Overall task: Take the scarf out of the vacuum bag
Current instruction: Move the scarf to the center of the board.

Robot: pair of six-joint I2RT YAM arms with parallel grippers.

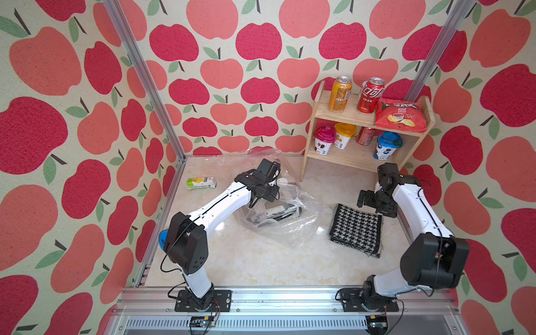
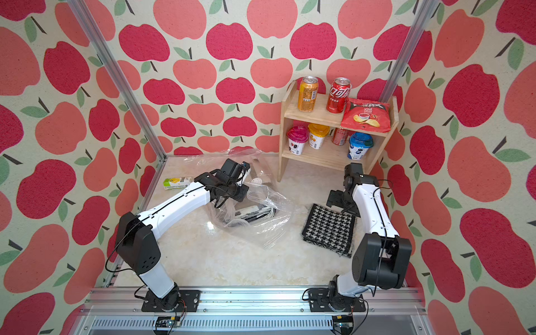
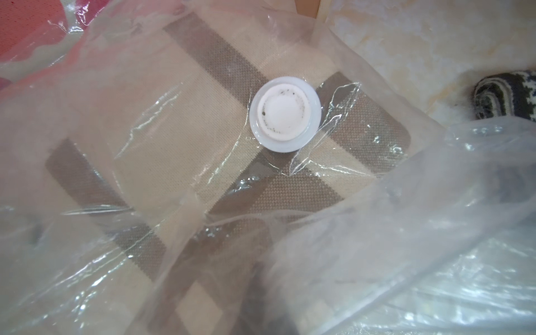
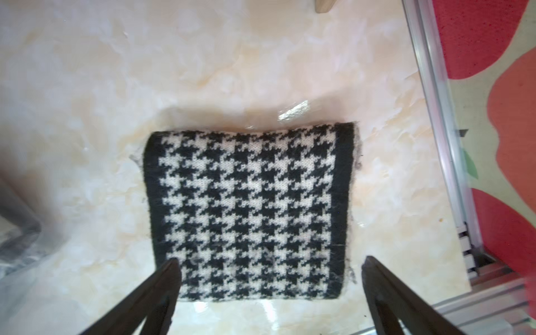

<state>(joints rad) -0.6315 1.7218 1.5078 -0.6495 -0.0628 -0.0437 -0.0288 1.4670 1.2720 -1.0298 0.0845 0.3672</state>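
Your right arm [image 1: 412, 203] bends along the tabletop's [image 1: 261, 261] right edge, right pincer [image 4: 271, 261] spread above the scarf [image 4: 246, 211]; left pincer [image 1: 262, 200], pressed together, sits amid the vacuum bag [image 1: 290, 229].

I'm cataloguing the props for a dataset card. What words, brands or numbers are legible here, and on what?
"口可", part of a longer white script: upper red can on the shelf.
Chips bag: lettering blurred, unreadable.
Orange can, lower red can, pink-lidded cup, yellow-lidded cup, blue-lidded cup, green carton: print too small.
Scarf, vacuum bag: no text.
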